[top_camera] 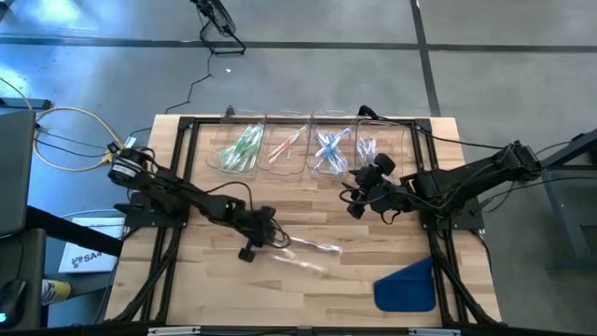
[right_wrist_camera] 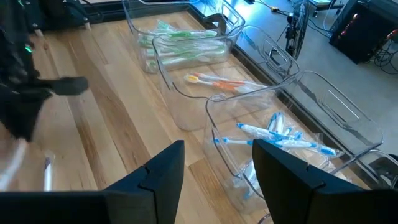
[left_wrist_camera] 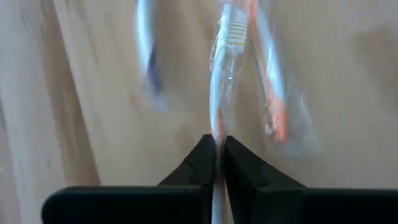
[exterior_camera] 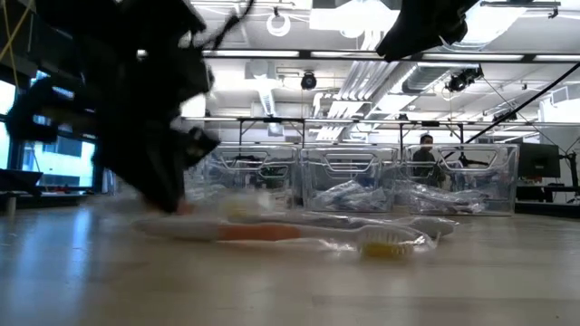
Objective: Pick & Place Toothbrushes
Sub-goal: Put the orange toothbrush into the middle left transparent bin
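High view: four clear bins (top_camera: 244, 149), two grippers, left gripper (top_camera: 272, 239) pinching toothbrush (top_camera: 312, 246).

Four clear bins (top_camera: 308, 147) along far edge of wooden table (top_camera: 224, 271), holding green, orange and blue toothbrushes (top_camera: 241, 147). Left gripper (top_camera: 264, 233) at table centre, beside loose wrapped toothbrushes (top_camera: 312, 247). Right gripper (top_camera: 366, 189) near bins. Blue cloth (top_camera: 407, 287) near right corner.

Left arm stretched diagonally toward table centre, left gripper (top_camera: 264, 231) low at the surface, fingers (left_wrist_camera: 202, 163) pressed nearly together, only a thin slit between. Right arm reached in from the far-right side, right gripper (top_camera: 366, 191) held above the table, fingers (right_wrist_camera: 163, 171) partly open.
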You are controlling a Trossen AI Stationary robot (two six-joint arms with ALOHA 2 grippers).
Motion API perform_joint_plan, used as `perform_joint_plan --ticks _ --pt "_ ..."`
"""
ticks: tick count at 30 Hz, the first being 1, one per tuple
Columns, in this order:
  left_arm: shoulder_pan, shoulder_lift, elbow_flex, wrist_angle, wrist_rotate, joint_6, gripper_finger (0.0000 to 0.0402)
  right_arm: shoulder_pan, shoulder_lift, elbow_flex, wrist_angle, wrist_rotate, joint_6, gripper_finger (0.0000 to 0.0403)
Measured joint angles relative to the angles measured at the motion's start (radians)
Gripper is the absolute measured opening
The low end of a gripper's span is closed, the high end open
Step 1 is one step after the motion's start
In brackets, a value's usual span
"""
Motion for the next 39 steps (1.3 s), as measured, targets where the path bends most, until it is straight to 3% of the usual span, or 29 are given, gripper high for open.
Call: perform_joint_plan --ticks 11,22,27,32,39 --pt "0.094 -0.301 0.003 -0.02 0.006 0.145 0.0009 0.0 0.0 0.0 -0.001 0.002 0.0 0.0183" --pt "0.194 -0.565 0.005 0.031 -0.145 0.206 0.0007 0.0 0.0 0.0 0.0 0.003 0.0 0.0183" --pt "0.236 -0.59 0.005 0.103 -0.185 0.206 0.0007 0.0 0.0 0.0 0.0 0.003 0.0 0.0183" --pt "0.321 -0.571 0.005 0.137 -0.302 0.206 0.0007 0.0 0.0 0.0 0.001 0.003 0.0 0.0183" --pt "0.493 -0.462 0.005 0.279 -0.249 0.166 0.0007 0.0 0.0 0.0 0.001 0.003 0.002 0.0183"
